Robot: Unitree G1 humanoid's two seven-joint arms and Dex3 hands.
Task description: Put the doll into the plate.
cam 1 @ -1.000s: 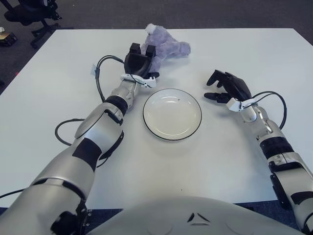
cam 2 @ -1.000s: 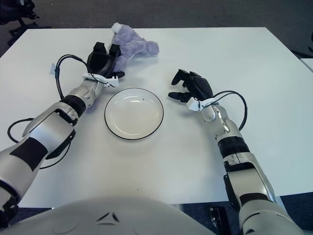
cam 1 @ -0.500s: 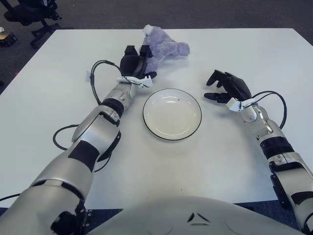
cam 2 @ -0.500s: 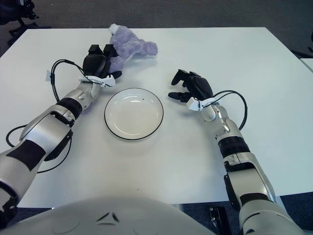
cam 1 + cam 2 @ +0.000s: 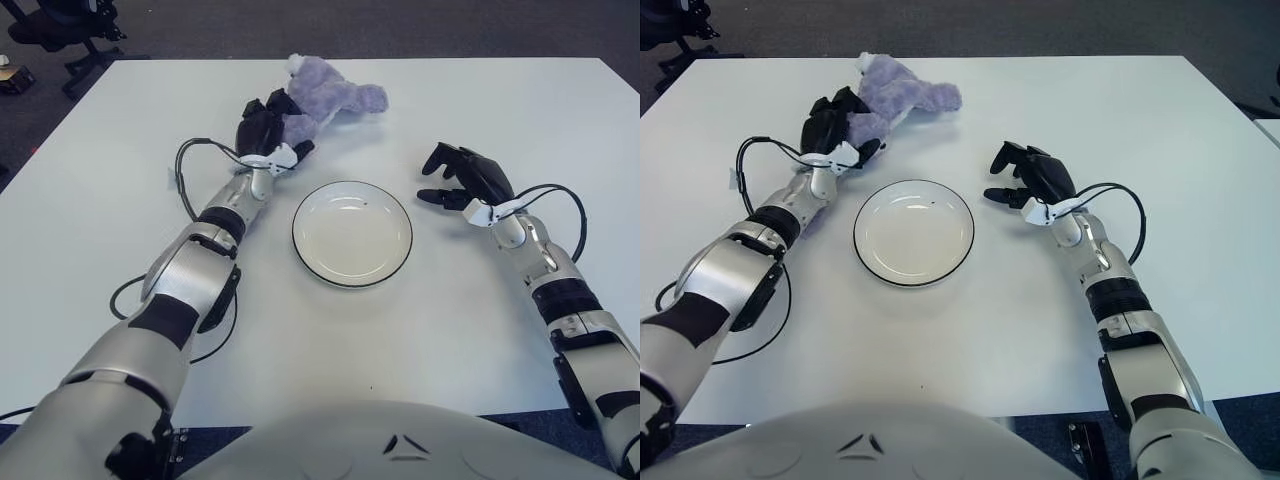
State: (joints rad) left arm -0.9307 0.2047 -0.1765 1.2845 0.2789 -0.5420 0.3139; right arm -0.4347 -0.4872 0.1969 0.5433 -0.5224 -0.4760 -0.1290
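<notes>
A lilac plush doll (image 5: 336,92) lies at the far middle of the white table. My left hand (image 5: 267,127) is pressed against the doll's near-left end. Its black fingers are curled over the plush and the thumb sits under it, so part of the doll shows between them. An empty white plate (image 5: 352,234) with a dark rim sits in front of the doll, a little right of the left forearm. My right hand (image 5: 463,177) shows to the right of the plate, fingers loosely bent and holding nothing.
The white table (image 5: 120,200) reaches the far edge just behind the doll. A black office chair (image 5: 62,24) stands on the dark floor beyond the far-left corner. Cables loop beside both forearms.
My left hand has moved left and turned at the doll and its fingers have closed around the plush. The doll shifted slightly left. The right arm has not moved.
</notes>
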